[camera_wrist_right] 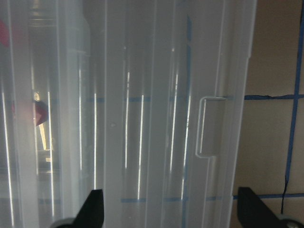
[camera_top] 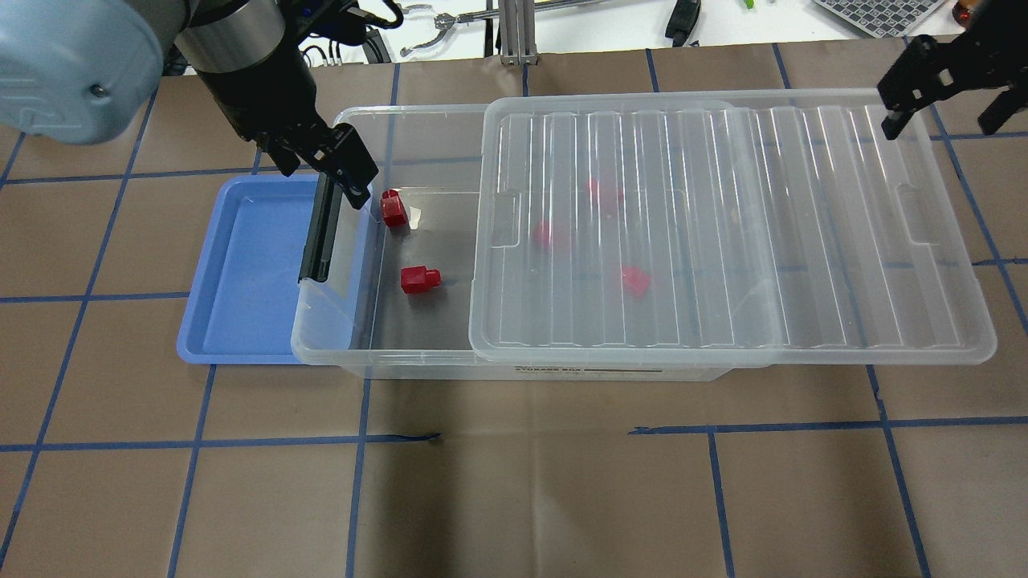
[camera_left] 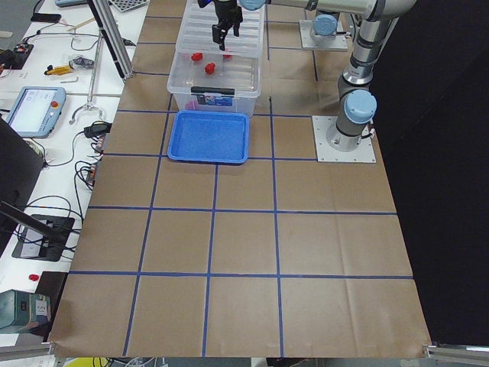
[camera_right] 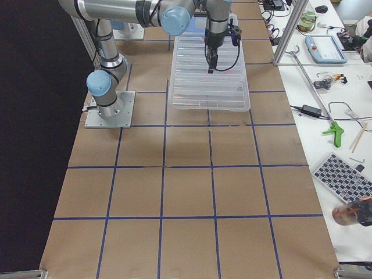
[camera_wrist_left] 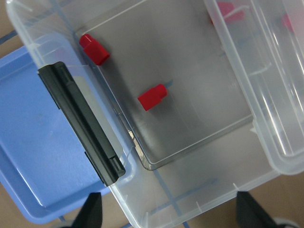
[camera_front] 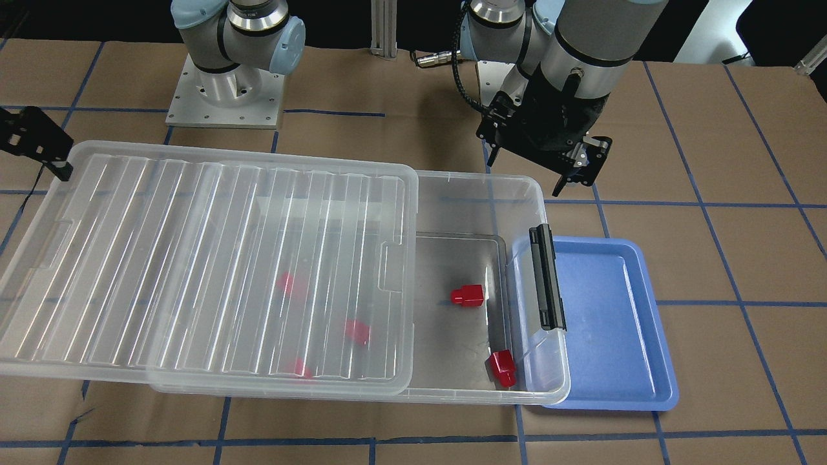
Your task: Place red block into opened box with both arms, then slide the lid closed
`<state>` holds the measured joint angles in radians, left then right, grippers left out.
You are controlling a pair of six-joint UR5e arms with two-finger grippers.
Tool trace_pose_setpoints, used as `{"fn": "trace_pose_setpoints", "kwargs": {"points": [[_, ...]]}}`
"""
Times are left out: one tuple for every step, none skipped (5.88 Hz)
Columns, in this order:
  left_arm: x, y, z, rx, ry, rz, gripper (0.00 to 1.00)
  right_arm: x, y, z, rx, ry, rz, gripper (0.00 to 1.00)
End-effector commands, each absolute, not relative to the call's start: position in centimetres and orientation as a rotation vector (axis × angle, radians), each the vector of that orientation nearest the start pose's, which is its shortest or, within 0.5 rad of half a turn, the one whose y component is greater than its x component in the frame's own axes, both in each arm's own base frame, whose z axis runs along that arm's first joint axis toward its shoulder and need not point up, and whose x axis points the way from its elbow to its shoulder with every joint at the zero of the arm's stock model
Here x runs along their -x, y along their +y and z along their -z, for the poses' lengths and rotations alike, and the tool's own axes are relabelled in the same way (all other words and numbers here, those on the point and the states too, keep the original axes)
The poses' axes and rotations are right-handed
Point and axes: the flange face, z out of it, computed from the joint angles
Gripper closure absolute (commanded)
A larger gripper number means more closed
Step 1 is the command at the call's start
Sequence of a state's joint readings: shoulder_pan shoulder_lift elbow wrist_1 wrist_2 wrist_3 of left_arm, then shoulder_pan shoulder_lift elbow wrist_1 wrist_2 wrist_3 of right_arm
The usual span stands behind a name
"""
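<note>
Two red blocks (camera_top: pixel 420 278) lying in uncovered end of box (camera_top: pixel 401 363), three more showing under lid (camera_top: pixel 723 225). Left fingers (camera_wrist_left: pixel 92 211) hovering apart, empty, over clip end. Right fingers (camera_wrist_right: pixel 95 209) spreading wide over lid's far end. Risk: off-centre push skewing lid, jamming it on rim.

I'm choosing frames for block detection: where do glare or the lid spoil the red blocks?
Front-facing view: glare streaks on the lid reduce three red blocks beneath to pink smudges; the two uncovered blocks are sharp. Right wrist view: the streaked lid fills the frame, two blocks dim red patches.
</note>
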<state>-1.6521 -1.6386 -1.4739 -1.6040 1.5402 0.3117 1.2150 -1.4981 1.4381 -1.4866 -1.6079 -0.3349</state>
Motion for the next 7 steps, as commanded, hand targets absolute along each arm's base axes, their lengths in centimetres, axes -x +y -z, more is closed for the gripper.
{"fn": "trace_pose_setpoints", "kwargs": {"points": [[17.0,-49.7,-50.8,-0.129,3.170,0.067,0.02,13.5,-53.1,-48.3,-0.106,3.216,-0.114,0.00],[16.2,-50.0,-51.2,-0.040,3.167,0.054,0.02,16.5,-52.6,-47.0,-0.098,3.247,-0.079,0.00],[15.4,-50.0,-51.1,-0.010,3.166,0.018,0.02,18.7,-51.6,-44.7,-0.140,3.254,-0.108,0.00],[15.0,-50.0,-50.7,-0.010,3.124,0.006,0.02,20.2,-50.5,-41.4,-0.178,3.244,-0.132,0.00],[14.8,-50.0,-50.5,-0.023,3.104,0.011,0.02,20.4,-49.8,-38.8,-0.192,3.283,-0.146,0.00],[14.8,-50.1,-50.9,-0.033,3.108,0.027,0.02,21.3,-48.6,-36.6,-0.218,3.266,-0.175,0.00],[14.8,-50.1,-50.8,-0.019,3.116,0.023,0.02,22.0,-47.9,-35.9,-0.257,3.253,-0.170,0.00]]}}
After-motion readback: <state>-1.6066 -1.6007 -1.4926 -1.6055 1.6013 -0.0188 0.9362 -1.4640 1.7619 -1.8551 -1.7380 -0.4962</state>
